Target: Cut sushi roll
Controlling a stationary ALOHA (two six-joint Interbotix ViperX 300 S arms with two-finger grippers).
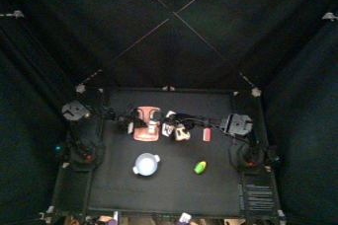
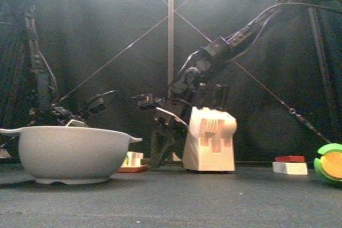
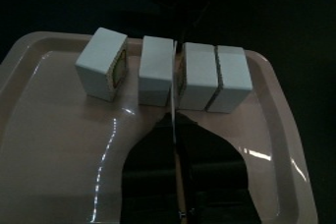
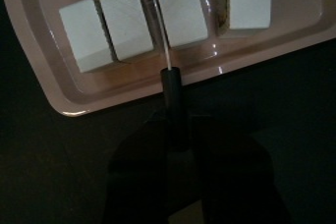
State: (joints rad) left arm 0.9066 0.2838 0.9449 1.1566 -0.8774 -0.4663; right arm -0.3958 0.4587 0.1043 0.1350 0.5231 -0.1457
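The sushi roll lies across a pale pink tray as several white blocks side by side. It also shows in the right wrist view as the roll on the tray. A knife with a black handle is held by my right gripper, which is shut on the handle. Its blade stands edge-on in the gap between two middle blocks. My left gripper is a dark shape low over the tray's near edge, opposite the right arm.
A grey bowl stands at the front left. A pale knife block is beside the tray. A green item and a small red-and-white piece lie to the right.
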